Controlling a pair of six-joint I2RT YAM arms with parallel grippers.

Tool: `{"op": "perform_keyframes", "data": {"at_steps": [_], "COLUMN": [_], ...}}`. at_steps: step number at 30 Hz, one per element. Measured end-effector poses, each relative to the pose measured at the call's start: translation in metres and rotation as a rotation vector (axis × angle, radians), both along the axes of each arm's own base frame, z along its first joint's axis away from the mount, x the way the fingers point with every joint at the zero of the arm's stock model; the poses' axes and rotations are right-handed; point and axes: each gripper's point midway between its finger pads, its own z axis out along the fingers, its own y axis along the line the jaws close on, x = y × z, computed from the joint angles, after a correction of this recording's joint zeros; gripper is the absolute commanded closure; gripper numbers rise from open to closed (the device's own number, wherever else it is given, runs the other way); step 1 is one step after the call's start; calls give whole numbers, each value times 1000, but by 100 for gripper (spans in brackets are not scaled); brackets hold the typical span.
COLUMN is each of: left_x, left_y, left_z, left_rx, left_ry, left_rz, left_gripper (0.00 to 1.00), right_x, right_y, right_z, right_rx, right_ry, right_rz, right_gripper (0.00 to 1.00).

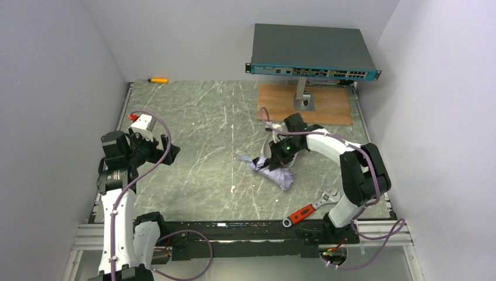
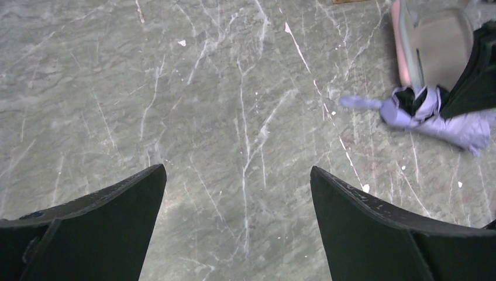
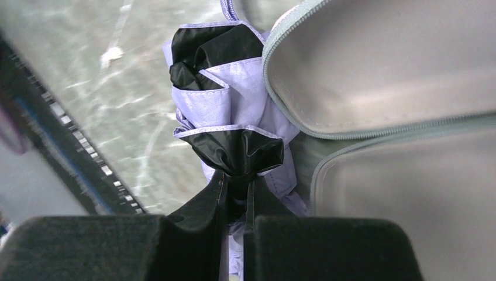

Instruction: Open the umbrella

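Crumpled lavender umbrella, veined stone table

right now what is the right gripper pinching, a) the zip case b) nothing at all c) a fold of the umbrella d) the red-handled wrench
c: the right wrist view shows the right gripper closed on a black-and-lavender fold of the umbrella; the zip case sits beside it, outside the fingers.

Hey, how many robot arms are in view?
2. The left arm stands at the table's left side, left gripper open, apart from the umbrella. The right arm reaches in from the right, right gripper shut on the umbrella's fabric.
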Motion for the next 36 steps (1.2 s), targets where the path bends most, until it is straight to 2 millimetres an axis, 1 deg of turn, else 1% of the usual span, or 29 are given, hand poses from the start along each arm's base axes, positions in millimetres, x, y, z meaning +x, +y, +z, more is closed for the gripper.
{"op": "perform_keyframes", "data": {"at_steps": [2, 4, 5, 6, 7, 8, 9, 10, 12, 16, 17, 20, 22, 24, 26, 28, 30, 33, 36], "left_x": [3, 7, 9, 10, 11, 11, 11, 10, 6, -8, -13, -30, -40, -52, -62, -71, -77, -75, -67], "left_y": [0, 1, 1, 1, 0, -1, -4, -7, -15, -34, -40, -63, -79, -97, -111, -122, -133, -146, -159], "left_z": [-4, -5, -5, -5, -5, -4, -2, 1, 9, 24, 26, 30, 33, 39, 45, 52, 59, 63, 57], "left_rx": [-12, -14, -14, -14, -14, -11, -11, -7, 7, 70, 85, 123, 153, 205, 273, 349, 432, 557, 661], "left_ry": [16, 16, 15, 14, 14, 10, 3, -9, -46, -150, -170, -225, -263, -330, -410, -493, -587, -679, -704], "left_rz": [4, 4, -1, -5, -14, -28, -53, -82, -150, -330, -377, -532, -624, -728, -808, -873, -937, -1005, -1079], "left_gripper": [0, 0, 0, 0, 0, 0, 0, 0, 0, 0, 0, 0, 0, 0, 0, 0, 0, 2, 6], "right_x": [20, 44, 50, 55, 55, 52, 47, 42, 32, 19, 11, -15, -31, -37, -34, -30, -28, -27, -23], "right_y": [-20, -51, -60, -71, -78, -81, -79, -75, -58, -5, 15, 61, 82, 93, 100, 105, 110, 119, 127], "right_z": [1, 3, 3, 4, 6, 8, 13, 19, 42, 105, 125, 161, 175, 182, 183, 174, 161, 145, 142], "right_rx": [-47, -98, -111, -124, -128, -128, -115, -92, -15, 153, 197, 289, 334, 360, 377, 382, 384, 382, 392], "right_ry": [-37, -75, -85, -91, -89, -85, -77, -71, -81, -215, -268, -343, -358, -353, -329, -287, -219, -108, -56], "right_rz": [-50, -124, -143, -163, -174, -170, -160, -147, -108, 17, 83, 247, 327, 359, 360, 357, 357, 370, 386], "right_gripper": [100, 100, 100, 100, 100, 100, 100, 100, 100, 100, 100, 100, 100, 100, 100, 100, 100, 100, 100]}}
